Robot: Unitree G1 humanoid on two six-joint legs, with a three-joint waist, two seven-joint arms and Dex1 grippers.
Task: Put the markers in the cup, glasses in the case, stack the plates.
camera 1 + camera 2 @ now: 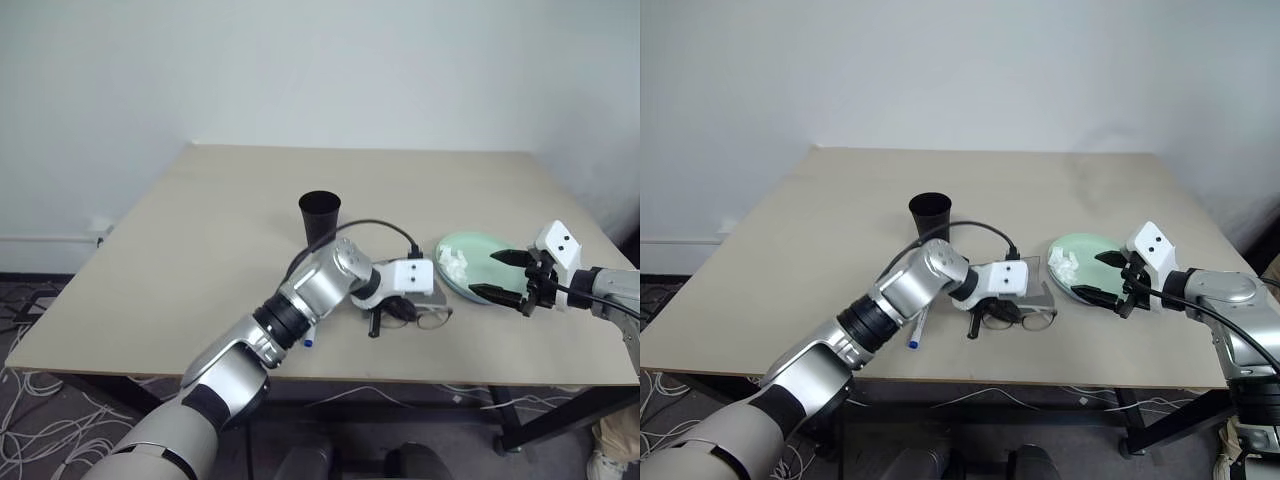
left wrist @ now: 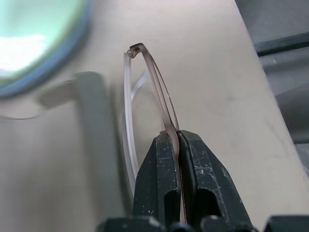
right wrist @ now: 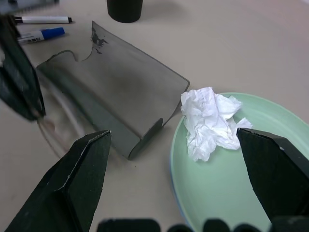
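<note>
1. Plainly, we see our left gripper (image 2: 177, 145) clamped tight on the glasses (image 2: 149, 92); in the left wrist view the thin brown frame is pinched between the two black fingers (image 2: 159, 179) at the bottom centre of the picture.
2. In the right eye view the glasses (image 1: 1025, 318) sit just below centre, at the near edge of the case (image 1: 1035, 285), with our left gripper (image 1: 980, 318) on their left end.
3. Our right gripper (image 3: 176, 183) stands wide apart and holds nothing; in the right wrist view its fingers frame the lower corners of the picture.
4. Between them lies the grey case (image 3: 116, 92), lid open, in the middle left of that view.
5. A mint green plate (image 3: 251, 193) fills the lower right, its blue rim (image 3: 172, 193) edge peeking out along its left side, with a crumpled tissue (image 3: 207, 121) on top.
6. Two markers (image 3: 41, 26) lie at the upper left, one black-capped, one blue-capped, side by side.
7. A black cup (image 1: 930, 215) stands upright above centre on the table (image 1: 790, 270) in the right eye view.
</note>
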